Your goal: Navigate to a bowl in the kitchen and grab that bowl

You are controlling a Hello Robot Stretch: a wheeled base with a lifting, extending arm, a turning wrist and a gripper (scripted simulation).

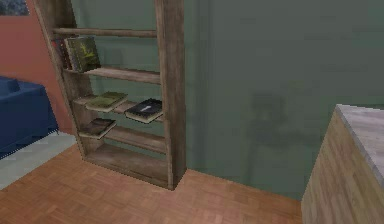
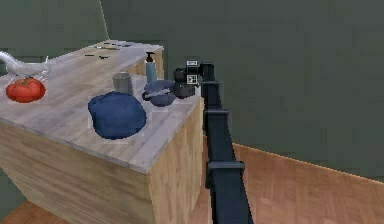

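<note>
On the wooden counter (image 2: 70,125) in the arm side view, a small dark blue bowl (image 2: 156,97) stands near the far right corner. The dark arm bar (image 2: 224,165) rises along the counter's right side. The gripper (image 2: 174,90) reaches left from the two white squares (image 2: 195,69), at the bowl. Whether it touches the bowl or holds anything cannot be told. A corner of the same light wooden counter (image 1: 352,170) appears at the forward view's right.
On the counter also sit a dark blue rounded lump (image 2: 117,115), a grey cup (image 2: 122,80), a blue bottle (image 2: 150,67) and a red tomato (image 2: 25,90). In the forward view, a wooden bookshelf (image 1: 170,100) with books stands against the green wall, a blue sofa (image 1: 20,115) at left.
</note>
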